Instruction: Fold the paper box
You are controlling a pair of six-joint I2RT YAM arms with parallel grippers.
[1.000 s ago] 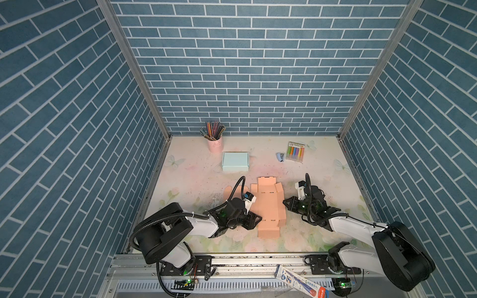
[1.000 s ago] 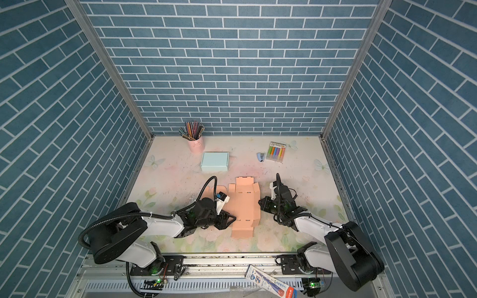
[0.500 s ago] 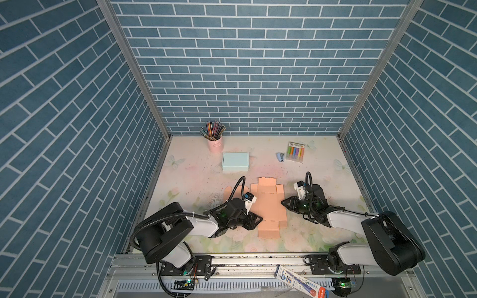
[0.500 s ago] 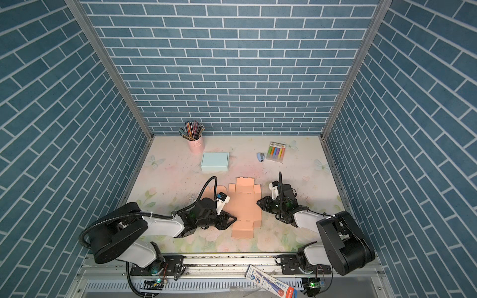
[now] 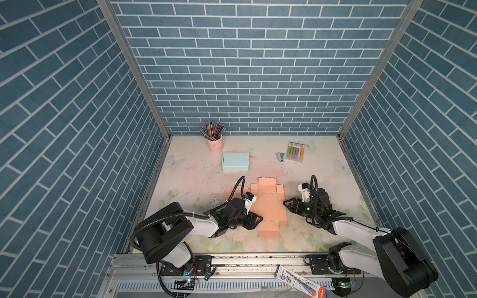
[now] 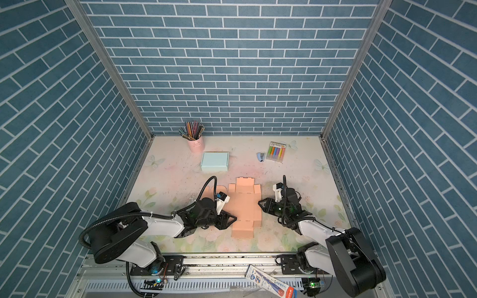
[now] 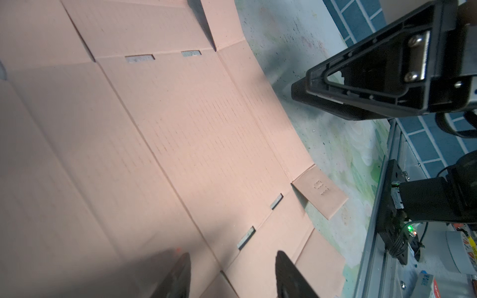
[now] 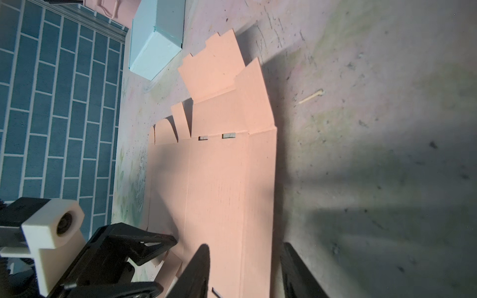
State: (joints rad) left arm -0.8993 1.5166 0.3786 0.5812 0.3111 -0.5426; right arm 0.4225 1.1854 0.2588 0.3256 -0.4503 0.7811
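1 pink box (image 5: 268, 206), 1 blue box (image 5: 235, 161), 1 cup (image 5: 215, 145), 1 marker pack (image 5: 295, 152).

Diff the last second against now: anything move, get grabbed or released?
The right gripper spread its jaws from nearly shut to open at the right edge of the paper box; it holds nothing now. Unchanged: the left gripper, open over the box's left side; the box, flat in the same spot; the blue box and pencil cup.
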